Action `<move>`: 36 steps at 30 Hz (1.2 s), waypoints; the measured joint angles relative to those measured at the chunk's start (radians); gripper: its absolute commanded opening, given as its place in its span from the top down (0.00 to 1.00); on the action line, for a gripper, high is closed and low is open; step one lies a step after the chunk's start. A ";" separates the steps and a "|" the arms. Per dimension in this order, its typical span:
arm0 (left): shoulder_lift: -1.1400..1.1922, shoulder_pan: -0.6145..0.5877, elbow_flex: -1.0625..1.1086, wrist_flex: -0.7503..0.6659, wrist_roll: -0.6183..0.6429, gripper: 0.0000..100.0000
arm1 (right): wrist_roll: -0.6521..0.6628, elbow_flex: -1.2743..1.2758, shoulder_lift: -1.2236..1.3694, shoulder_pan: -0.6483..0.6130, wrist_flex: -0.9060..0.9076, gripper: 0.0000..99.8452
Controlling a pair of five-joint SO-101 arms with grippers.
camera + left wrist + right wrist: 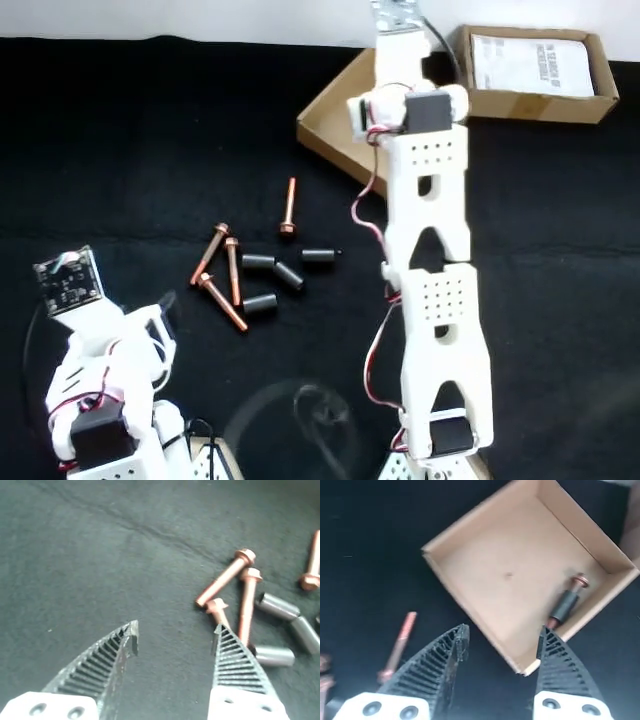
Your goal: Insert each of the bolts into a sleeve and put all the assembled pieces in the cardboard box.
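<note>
Bolts (234, 272) and sleeves (258, 262) lie mixed on the worktop (120, 150), close by the left end effector (175, 632), partly open, likely to grab one. Right end effector (503, 632), partly open and empty, hangs over the cardboard box (485, 570), where one joined piece (566, 602) lies.

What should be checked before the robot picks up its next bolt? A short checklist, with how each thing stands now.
1. Left gripper open and empty: ok.
2. Right gripper open and empty: ok.
3. Four bolts and four sleeves to pair: ok.
4. Bolts lying apart: not ok, three are bunched.
5. Cardboard box has room: ok, one assembled piece inside.
</note>
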 measured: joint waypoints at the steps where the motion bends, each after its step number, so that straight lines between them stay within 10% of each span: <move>1: 0.000 -0.018 -0.005 0.000 0.000 0.76 | 0.000 -0.002 -0.018 -0.014 0.005 0.80; 11: -0.002 -0.242 -0.034 0.000 0.002 0.76 | 0.000 0.020 -0.176 -0.196 0.009 0.80; 18: -0.002 -0.414 -0.034 0.000 0.000 0.76 | 0.017 0.477 -0.396 -0.325 0.009 0.80; 36: 0.000 -0.589 0.104 0.000 0.002 0.76 | 0.525 0.991 -0.480 -0.279 0.005 0.80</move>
